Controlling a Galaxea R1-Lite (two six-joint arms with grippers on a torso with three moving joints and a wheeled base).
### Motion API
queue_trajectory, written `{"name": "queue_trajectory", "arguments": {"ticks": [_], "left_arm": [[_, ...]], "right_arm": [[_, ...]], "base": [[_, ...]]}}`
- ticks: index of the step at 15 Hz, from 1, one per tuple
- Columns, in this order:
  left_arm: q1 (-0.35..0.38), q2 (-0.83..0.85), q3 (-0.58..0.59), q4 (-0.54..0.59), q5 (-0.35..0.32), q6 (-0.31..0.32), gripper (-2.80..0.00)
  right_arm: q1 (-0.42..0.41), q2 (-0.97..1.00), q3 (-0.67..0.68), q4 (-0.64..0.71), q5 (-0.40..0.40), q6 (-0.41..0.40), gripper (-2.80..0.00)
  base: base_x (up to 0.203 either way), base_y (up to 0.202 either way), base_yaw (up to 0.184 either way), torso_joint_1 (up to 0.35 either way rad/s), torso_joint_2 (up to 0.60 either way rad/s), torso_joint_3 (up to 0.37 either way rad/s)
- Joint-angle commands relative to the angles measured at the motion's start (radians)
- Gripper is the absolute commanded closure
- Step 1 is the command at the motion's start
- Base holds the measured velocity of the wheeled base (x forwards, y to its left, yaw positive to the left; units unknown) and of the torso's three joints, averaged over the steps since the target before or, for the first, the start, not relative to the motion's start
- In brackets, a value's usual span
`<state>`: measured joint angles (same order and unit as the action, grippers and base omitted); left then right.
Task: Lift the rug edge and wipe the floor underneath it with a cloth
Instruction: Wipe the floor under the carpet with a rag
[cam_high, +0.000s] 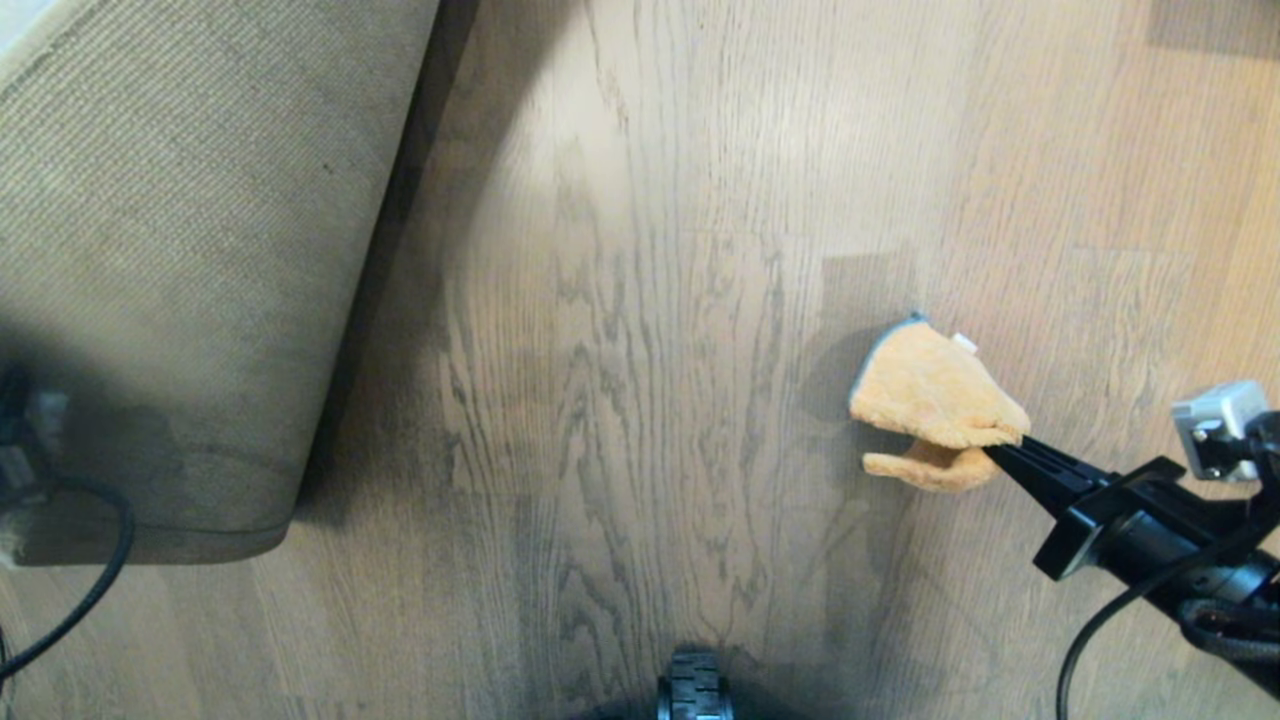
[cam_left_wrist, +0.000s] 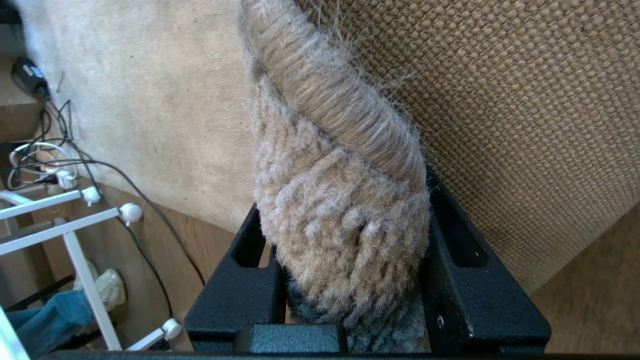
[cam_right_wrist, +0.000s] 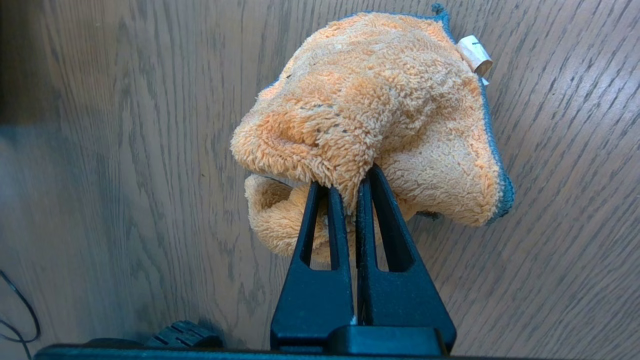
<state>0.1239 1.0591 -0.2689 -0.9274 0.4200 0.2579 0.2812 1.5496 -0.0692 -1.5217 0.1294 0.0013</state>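
At nine to eleven o'clock in the head view, the rug edge (cam_high: 200, 300) is folded up, its coarse tan woven backing showing and its long axis running from twelve toward seven. The left gripper (cam_left_wrist: 350, 280) has its jaws clamped on the fuzzy rounded corner. The bare floor (cam_high: 620, 400), grey-brown wood grain, fills the middle. At three o'clock the right gripper (cam_high: 1010, 450) pinches the bunched, fluffy orange cloth (cam_high: 935, 395), which points toward ten o'clock.

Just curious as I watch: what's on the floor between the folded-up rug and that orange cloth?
Nothing: in the head view only bare wood-grain floor lies between the lifted rug edge and the orange cloth.
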Motion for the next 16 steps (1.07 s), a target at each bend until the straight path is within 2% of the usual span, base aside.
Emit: {"name": "queue_trajectory", "arguments": {"ticks": [1,5,10,16], "left_arm": [[-0.028,-0.012,0.011,-0.01,0.002,0.004,0.0],[-0.046,-0.018,0.028,-0.039,0.003,0.001,0.0],[-0.044,-0.013,0.03,-0.03,0.005,0.001,0.0],[-0.046,-0.013,0.03,-0.03,0.005,0.001,0.0]], "right_arm": [[-0.002,-0.006,-0.003,-0.048,-0.002,0.0,0.0],[-0.008,-0.017,-0.007,-0.048,-0.005,0.005,0.0],[-0.098,-0.049,-0.015,-0.048,-0.008,-0.004,0.0],[-0.131,-0.059,0.006,-0.048,-0.008,-0.006,0.0]], "base": [[0.0,0.0,0.0,0.0,0.0,0.0],[0.0,0.0,0.0,0.0,0.0,0.0],[0.0,0.0,0.0,0.0,0.0,0.0],[0.0,0.0,0.0,0.0,0.0,0.0]]}}
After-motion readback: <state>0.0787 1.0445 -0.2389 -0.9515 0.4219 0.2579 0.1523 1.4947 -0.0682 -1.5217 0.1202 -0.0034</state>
